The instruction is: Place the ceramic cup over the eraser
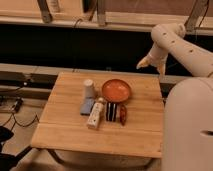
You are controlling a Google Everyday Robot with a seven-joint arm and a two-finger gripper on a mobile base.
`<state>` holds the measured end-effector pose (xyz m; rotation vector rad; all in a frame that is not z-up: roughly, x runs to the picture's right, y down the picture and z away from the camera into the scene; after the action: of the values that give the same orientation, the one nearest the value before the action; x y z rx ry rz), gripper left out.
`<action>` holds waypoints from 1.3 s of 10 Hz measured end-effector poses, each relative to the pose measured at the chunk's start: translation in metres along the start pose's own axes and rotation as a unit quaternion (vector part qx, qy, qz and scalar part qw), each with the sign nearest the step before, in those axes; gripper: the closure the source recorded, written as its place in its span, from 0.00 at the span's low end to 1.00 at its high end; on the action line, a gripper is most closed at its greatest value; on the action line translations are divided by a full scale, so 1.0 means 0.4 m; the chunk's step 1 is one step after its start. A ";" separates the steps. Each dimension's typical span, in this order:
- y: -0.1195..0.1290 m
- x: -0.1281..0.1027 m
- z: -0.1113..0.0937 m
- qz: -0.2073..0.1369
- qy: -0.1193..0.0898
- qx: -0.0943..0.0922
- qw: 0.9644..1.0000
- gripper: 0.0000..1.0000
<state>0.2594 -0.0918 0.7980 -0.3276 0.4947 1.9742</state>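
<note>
Nearest me on the wooden table (pixel 65 135) lies the cream bottle (pixel 95 114), with the striped eraser (pixel 113 112) just beside it. Behind them stands the ceramic cup (pixel 89 88), next to the orange bowl (pixel 116 90). The gripper (pixel 145 62) hangs beyond the table's far corner, well apart from the cup. It is open.

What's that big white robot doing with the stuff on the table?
The white robot's gripper hangs in the air beyond the far right side of the wooden table, touching nothing. The small whitish-grey ceramic cup sits on the table left of the round orange bowl. The black-and-white striped eraser lies nearer the front, uncovered, beside a cream oblong bottle. The cup has not gone over the eraser yet.
</note>
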 end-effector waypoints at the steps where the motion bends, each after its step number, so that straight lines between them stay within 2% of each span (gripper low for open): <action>1: 0.000 0.000 0.000 0.000 0.000 0.000 1.000 0.20; 7: 0.001 0.001 0.000 -0.001 0.000 0.001 1.000 0.20; 8: 0.016 0.007 0.001 -0.012 0.001 0.006 1.000 0.20; 9: 0.060 0.026 0.004 -0.035 0.005 0.006 0.999 0.20; 10: 0.132 0.058 0.006 -0.071 0.010 0.005 0.997 0.20; 11: 0.215 0.099 0.010 -0.113 0.014 0.006 0.994 0.20; 13: 0.331 0.155 0.017 -0.166 0.018 0.003 0.986 0.20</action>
<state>0.1132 -0.0908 0.8030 -0.4157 0.4377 1.6448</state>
